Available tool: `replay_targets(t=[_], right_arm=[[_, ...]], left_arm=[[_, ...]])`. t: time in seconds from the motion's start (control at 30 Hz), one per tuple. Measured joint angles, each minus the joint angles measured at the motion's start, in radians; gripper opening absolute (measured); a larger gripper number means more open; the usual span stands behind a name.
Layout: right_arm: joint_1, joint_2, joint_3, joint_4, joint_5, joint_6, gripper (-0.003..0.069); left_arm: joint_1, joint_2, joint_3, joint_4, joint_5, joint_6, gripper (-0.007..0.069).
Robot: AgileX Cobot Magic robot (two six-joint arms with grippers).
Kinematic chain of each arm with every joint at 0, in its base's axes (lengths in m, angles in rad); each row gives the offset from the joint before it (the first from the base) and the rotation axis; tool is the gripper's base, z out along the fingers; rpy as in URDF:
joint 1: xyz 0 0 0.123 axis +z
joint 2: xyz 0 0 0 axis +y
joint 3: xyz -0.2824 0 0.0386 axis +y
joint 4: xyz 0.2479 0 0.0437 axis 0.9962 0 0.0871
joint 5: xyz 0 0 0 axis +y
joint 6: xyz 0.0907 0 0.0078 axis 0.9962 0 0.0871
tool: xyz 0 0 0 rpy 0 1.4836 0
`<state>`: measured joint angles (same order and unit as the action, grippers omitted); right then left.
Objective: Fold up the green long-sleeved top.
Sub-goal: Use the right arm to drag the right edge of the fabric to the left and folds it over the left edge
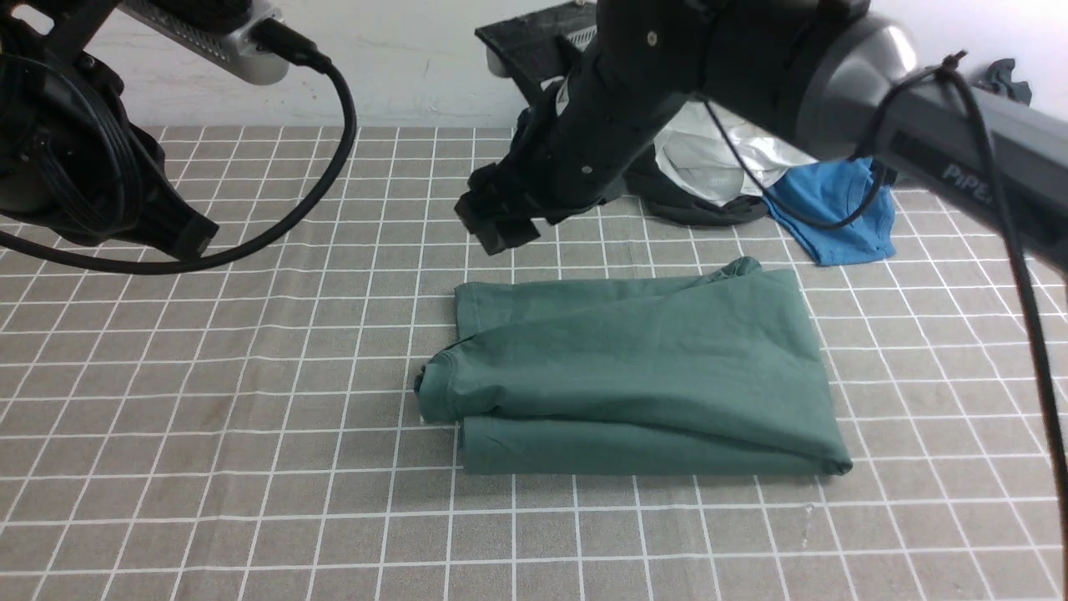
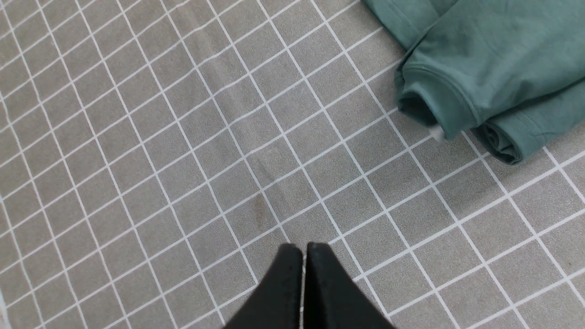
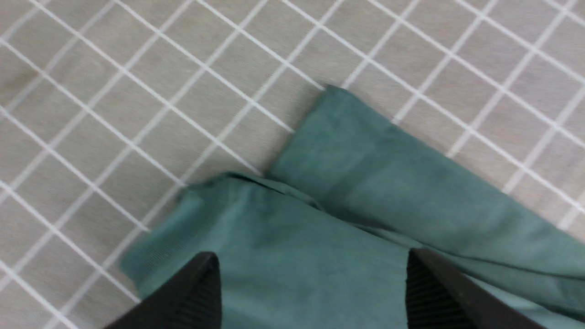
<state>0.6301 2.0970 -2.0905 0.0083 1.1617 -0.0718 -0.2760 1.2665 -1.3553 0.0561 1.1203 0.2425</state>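
The green long-sleeved top (image 1: 642, 367) lies in the middle of the tabletop (image 1: 209, 467), gathered into a thick rectangle of layers; its long axis runs left to right across the robot's front, and the rolled collar (image 1: 434, 388) bulges out at its left end. The right gripper (image 1: 499, 227) hangs above the far left corner of the cloth without touching it; its own wrist camera shows the jaws standing wide apart with nothing between them and green fabric spread directly beneath; so from that gripper the top lies below and toward the near side. The left gripper (image 1: 190, 238) sits well off to the left over bare checked surface; its fingers (image 2: 288, 274) are pressed together on nothing, and the collar only shows in a corner of its view, well apart.

To my eye the right arm is plainly the nearer one, placed to come down on that far left corner; any further fold would likely go across the long axis, left end toward right. There is open room to the left and on the near side; the far right is more crowded, with a blue garment (image 1: 834, 209) and a pale heap of clothing (image 1: 717, 163) just behind; the loose collar roll looks the likeliest part to slip.
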Motion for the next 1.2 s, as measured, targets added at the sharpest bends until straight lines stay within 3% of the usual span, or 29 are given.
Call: replay_targets(t=[0.2,0.43,0.7,0.87,1.0,1.2], right_arm=[[-0.021,0.042,-0.007,-0.103,0.076,0.055,0.0549],[0.016,0.252,-0.007,0.084,0.078,0.019,0.0549],[0.042,0.298,-0.017,0.095,0.064,-0.006,0.0549],[0.042,0.211,-0.005,0.026,0.074,-0.011,0.0549],[0.04,-0.01,-0.005,-0.058,0.077,-0.011,0.0547],[0.038,-0.33,0.128,-0.052,0.079,-0.011,0.0491]], left_arm=[[0.0,0.0,0.0,0.0,0.0,0.0,-0.0007],[0.0,0.0,0.0,-0.012,0.0,0.0,-0.0007],[0.0,0.0,0.0,-0.022,0.0,-0.001,-0.0007],[0.0,0.0,0.0,-0.022,-0.008,-0.004,-0.0007],[0.0,-0.015,0.012,-0.022,-0.028,-0.023,-0.0007],[0.0,-0.184,0.192,-0.022,-0.128,-0.058,-0.0007]])
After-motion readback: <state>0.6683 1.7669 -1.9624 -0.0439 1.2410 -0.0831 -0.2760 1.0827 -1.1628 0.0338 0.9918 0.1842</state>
